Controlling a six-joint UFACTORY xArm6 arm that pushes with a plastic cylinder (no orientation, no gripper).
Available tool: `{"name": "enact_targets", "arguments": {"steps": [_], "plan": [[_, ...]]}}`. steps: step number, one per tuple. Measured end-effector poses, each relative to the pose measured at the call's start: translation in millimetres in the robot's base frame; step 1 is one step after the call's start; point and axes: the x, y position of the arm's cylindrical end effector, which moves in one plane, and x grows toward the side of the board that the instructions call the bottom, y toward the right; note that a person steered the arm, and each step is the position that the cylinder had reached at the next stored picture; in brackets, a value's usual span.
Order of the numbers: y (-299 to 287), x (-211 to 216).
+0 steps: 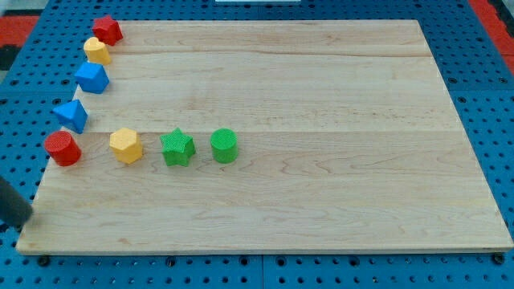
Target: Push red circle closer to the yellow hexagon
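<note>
At view's bottom-left, my tip [24,227], below red circle [63,148], touching nothing

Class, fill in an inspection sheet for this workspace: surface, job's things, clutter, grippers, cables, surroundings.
Surface: wooden board, pale planks.
Job's things: red circle at the view's left edge; yellow hexagon to its right, apart.
Clutter: green star, green circle, blue blocks, second yellow block, second red block.
Grippers: right one fitted; my tip at the board's lower left corner, below the red circle, touching no block.
Cables: nothing seen.
Surroundings: blue perforated base.
</note>
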Motion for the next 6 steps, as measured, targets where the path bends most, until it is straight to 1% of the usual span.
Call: {"name": "enact_targets", "arguments": {"steps": [1,2,3,4,5,6], "plan": [[-2,-9],[-1,-72],[10,-92],[51,-97],[74,-101],[72,-77]]}}
